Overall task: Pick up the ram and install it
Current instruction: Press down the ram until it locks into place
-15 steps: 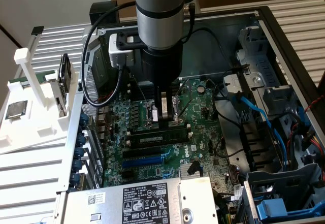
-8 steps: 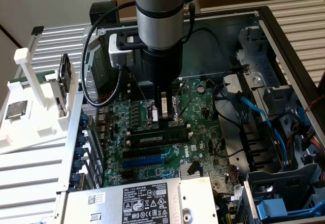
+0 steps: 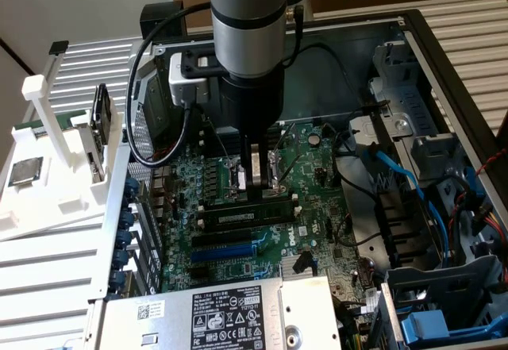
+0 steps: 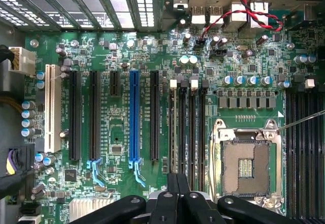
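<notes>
The ram (image 3: 246, 216) sits on edge in a slot of the green motherboard (image 3: 313, 207) inside the open computer case, with a white label on its side. My gripper (image 3: 256, 194) points straight down over the middle of the ram, fingers shut together. Whether the tips touch its top edge or hover just above it I cannot tell. In the wrist view the shut gripper (image 4: 177, 183) lines up with the ram (image 4: 175, 127), seen edge-on among the memory slots. Beside it lies the empty processor socket (image 4: 247, 165).
A silver power supply (image 3: 214, 314) lies in front of the board. Blue cables (image 3: 413, 183) and drive cages (image 3: 444, 286) fill the exterior view's right. A white rack (image 3: 48, 167) outside the case holds a square silver chip (image 3: 24, 171). Long black and blue expansion slots (image 4: 134, 117) flank the memory slots.
</notes>
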